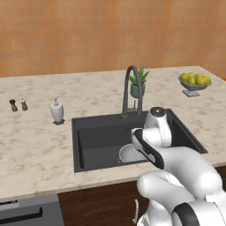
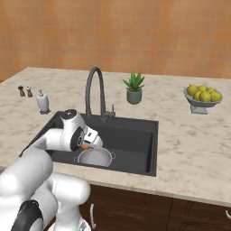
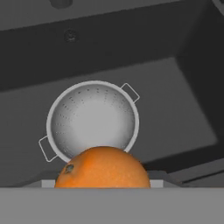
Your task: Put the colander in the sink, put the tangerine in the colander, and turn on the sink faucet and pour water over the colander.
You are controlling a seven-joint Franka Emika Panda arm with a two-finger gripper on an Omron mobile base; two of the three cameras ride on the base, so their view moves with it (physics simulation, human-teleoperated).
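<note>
1. The colander (image 3: pixel 92 120) sits upright on the sink (image 3: pixel 183 113) floor; thin, stiff metal, probably light.
2. The tool (image 2: pixel 85 145) grips the tangerine (image 3: pixel 103 168) above the colander's near rim.
3. Round, smooth-skinned and slightly soft, the fruit likely rolls easily; a hold across its widest middle suits best.

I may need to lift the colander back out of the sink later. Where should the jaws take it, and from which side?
Take the colander by its rolled rim, coming straight down from above: it sits upright, mouth open, on the sink floor.
</note>
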